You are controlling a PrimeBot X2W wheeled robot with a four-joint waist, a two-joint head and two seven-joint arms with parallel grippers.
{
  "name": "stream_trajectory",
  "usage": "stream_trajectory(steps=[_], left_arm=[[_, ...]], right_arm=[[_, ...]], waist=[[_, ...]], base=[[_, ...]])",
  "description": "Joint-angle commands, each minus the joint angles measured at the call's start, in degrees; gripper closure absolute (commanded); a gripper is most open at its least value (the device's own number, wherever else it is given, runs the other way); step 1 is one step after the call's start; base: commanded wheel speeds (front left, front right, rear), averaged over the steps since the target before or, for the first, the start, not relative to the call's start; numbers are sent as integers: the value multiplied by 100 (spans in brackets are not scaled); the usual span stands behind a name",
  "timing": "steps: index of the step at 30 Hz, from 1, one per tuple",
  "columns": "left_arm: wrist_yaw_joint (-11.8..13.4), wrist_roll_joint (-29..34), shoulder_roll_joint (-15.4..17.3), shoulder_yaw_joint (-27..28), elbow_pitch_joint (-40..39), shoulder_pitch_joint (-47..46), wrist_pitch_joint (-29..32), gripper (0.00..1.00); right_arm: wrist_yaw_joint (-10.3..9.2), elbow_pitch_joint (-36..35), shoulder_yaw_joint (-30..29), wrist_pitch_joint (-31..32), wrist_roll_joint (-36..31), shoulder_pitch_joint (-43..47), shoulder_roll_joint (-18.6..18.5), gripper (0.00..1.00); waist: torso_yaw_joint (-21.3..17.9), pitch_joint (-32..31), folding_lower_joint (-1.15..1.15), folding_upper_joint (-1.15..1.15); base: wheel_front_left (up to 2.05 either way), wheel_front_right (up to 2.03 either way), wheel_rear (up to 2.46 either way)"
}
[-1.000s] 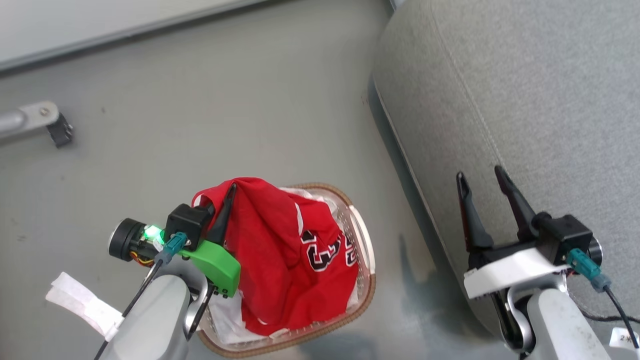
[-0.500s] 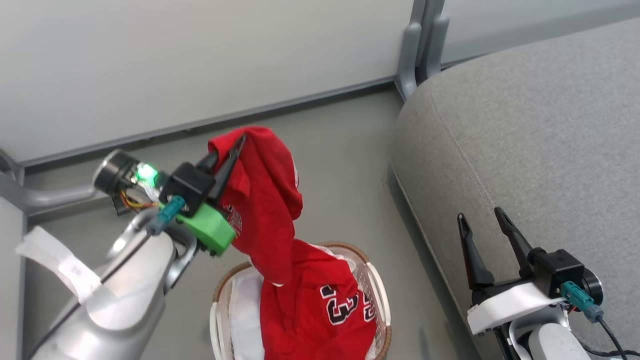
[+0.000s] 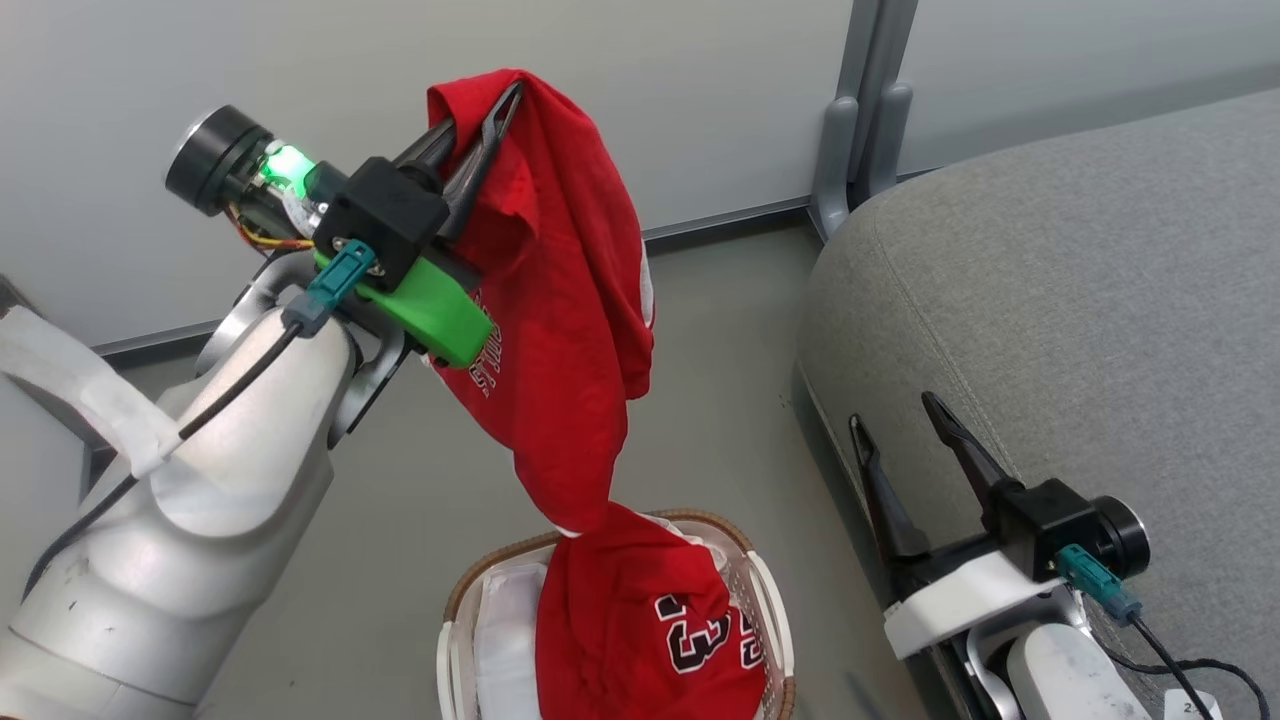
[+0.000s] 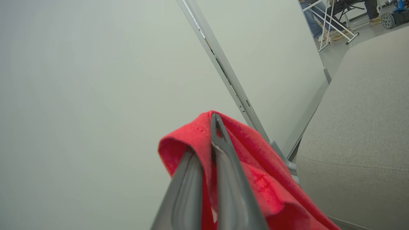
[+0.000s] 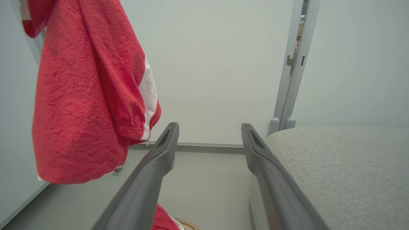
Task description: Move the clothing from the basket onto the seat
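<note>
**Q:** What writing is legible?
**A:** An inverted black-and-white "23" on the red heap (image 3: 610, 610) in the brown-rimmed basket (image 3: 462, 592). The lettering beside the green mount (image 3: 440, 310) is partly hidden.
**Q:** Grippers?
**A:** The left gripper (image 3: 487, 106) is clamped on a red jersey (image 3: 570, 260), high before the wall. The jersey's tail hangs clear above the heap. The right gripper (image 3: 892, 410) is spread wide and empty, at the grey sofa (image 3: 1080, 280) edge. A grey post (image 3: 858, 120) stands behind.

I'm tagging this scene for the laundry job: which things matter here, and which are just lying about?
For the job:
jersey, pinched by the shut left pincer
basket, white cloth inside
sofa
right pincer, open and empty

Just there:
wall
post
floor
</note>
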Motion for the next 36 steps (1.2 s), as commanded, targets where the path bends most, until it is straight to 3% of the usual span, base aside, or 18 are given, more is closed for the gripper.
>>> stream_trajectory(steps=[1,16,31,32,33,34,35,36], left_arm=[[-13,-66,-41,-51,-46,-161,12,100],[-2,-209,-337,-558,-456,-846,85,100],[15,-319,-396,-910,-1267,-802,175,100],[21,-331,-389,-919,-1299,-781,184,100],[30,-347,-379,-921,-1325,-750,183,100],[37,-363,-371,-920,-1342,-716,187,100],[47,-379,-358,-923,-1355,-677,188,100],[62,-400,-354,-920,-1359,-644,192,100]], right_arm=[[-5,16,76,-28,-54,-98,-21,0],[-5,338,858,-28,-471,-1225,-22,0],[-5,703,983,-28,-794,-1838,-20,0],[-5,728,999,-28,-765,-1863,-20,47],[-5,763,1014,-28,-735,-1898,-20,57],[-5,790,1014,-28,-715,-1922,-21,85],[-5,822,1018,-28,-698,-1950,-21,100],[-5,843,1018,-28,-689,-1972,-20,100]], waist=[[45,-23,1,0],[280,-92,1,0],[512,-169,1,0],[522,-172,1,0],[534,-177,1,0],[543,-181,1,0],[554,-184,1,0],[563,-185,1,0]], base=[[0,0,0],[0,0,0],[0,0,0],[0,0,0],[0,0,0],[0,0,0],[0,0,0],[0,0,0]])
